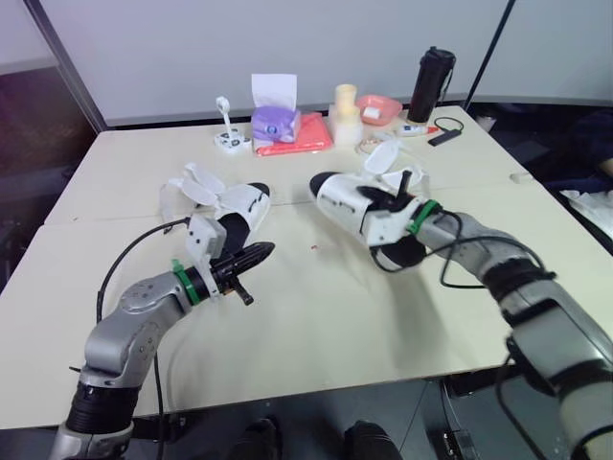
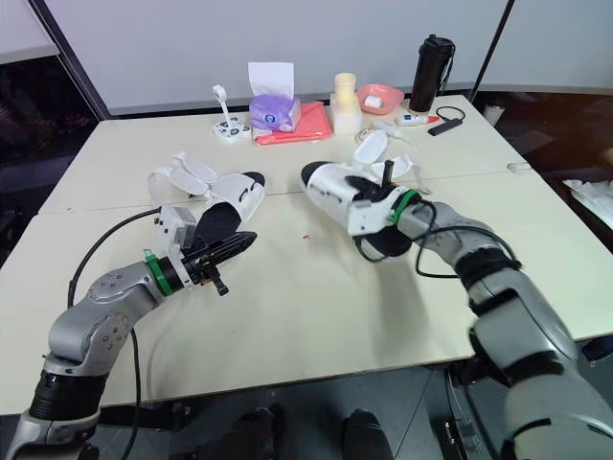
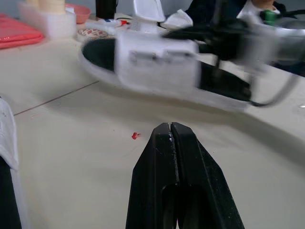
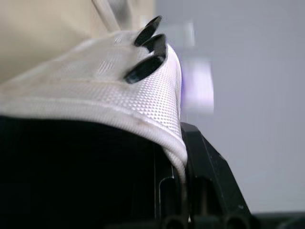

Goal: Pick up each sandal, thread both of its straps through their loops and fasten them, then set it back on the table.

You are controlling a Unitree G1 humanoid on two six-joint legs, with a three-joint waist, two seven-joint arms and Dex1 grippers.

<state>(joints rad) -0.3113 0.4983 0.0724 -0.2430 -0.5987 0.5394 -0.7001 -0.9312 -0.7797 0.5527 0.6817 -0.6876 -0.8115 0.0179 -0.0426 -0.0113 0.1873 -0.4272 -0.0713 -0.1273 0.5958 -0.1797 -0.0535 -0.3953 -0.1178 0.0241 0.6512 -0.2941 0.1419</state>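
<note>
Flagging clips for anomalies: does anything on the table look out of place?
A tiny red speck lies on the table between the resting sandal and the held sandal, apparently stray debris. Otherwise nothing stands out.

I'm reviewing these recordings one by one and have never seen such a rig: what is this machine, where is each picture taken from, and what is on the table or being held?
This is a humanoid robot; each arm ends in a black two-fingered pincer. The two wide pictures come from cameras in its head, looking down; the two close ones from a camera on each wrist. On the table lies one white sandal, straps loose; at the far edge stand a tissue box, pink bowl and black bottle. The right pincer holds the other sandal above the table. The left pincer is shut and empty.
</note>
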